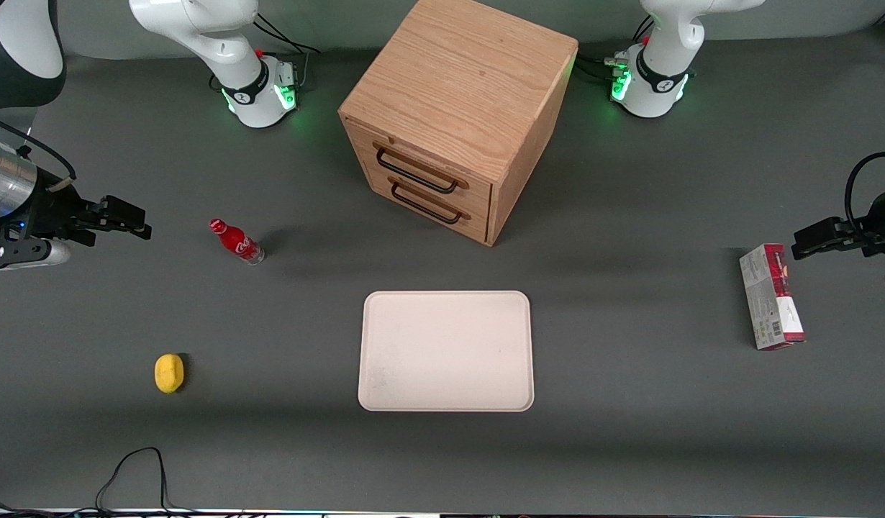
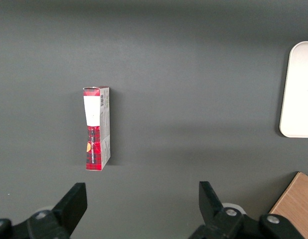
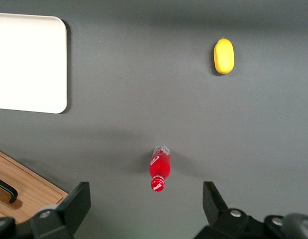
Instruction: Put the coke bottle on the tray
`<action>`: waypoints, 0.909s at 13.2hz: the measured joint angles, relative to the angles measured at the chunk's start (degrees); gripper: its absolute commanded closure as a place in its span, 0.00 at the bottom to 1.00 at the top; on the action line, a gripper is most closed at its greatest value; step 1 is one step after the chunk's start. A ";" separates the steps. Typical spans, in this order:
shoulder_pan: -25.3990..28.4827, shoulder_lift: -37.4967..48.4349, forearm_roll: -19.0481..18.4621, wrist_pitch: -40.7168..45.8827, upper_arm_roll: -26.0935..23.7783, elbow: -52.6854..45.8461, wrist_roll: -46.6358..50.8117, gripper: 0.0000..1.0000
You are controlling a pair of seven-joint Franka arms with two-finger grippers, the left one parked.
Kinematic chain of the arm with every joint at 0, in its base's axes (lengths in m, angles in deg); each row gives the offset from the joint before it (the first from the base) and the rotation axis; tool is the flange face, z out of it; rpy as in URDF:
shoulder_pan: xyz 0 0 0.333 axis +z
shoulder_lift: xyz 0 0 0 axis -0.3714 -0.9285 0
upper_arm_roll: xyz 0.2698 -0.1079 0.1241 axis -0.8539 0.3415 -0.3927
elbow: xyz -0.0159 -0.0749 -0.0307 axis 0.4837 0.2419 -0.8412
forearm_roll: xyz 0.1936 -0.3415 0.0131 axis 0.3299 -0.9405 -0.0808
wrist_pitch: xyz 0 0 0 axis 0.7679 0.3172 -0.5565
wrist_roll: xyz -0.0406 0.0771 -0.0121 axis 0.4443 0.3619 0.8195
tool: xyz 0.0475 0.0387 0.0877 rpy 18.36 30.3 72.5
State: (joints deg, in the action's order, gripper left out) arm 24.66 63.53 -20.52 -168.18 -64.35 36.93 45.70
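Red coke bottle (image 1: 237, 242): lies on its side on counter (image 1: 629, 432), apart from tray (image 1: 446, 350). We note gripper (image 1: 137, 223) w/ jaws open, empty, near bottle.

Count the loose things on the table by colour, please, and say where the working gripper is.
Red: 2, the coke bottle and the red-and-grey carton
Yellow: 1, the lemon-like fruit
Cream-white: 1, the tray
Wood: 1, the cabinet
Total: 5
The gripper hangs open, toward the working arm's end, apart from the bottle.
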 measured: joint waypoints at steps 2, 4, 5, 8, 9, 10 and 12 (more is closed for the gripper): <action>0.00 -0.01 0.00 0.02 0.14 -0.37 0.02 0.00; 0.00 -0.04 0.02 0.15 0.28 -0.89 0.02 0.00; 0.03 -0.05 0.02 0.19 0.28 -1.00 0.02 0.00; 0.39 -0.18 0.02 1.44 0.27 -1.55 0.04 0.00; 0.38 -0.18 0.02 2.59 0.32 -1.74 0.06 0.00; 0.37 -0.18 0.14 3.56 0.45 -1.93 0.07 0.00; 0.35 -0.19 0.64 4.60 0.93 -2.06 0.08 0.00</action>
State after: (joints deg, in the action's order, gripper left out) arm 25.01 63.34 -19.88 -163.58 -63.42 34.87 45.78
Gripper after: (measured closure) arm 0.000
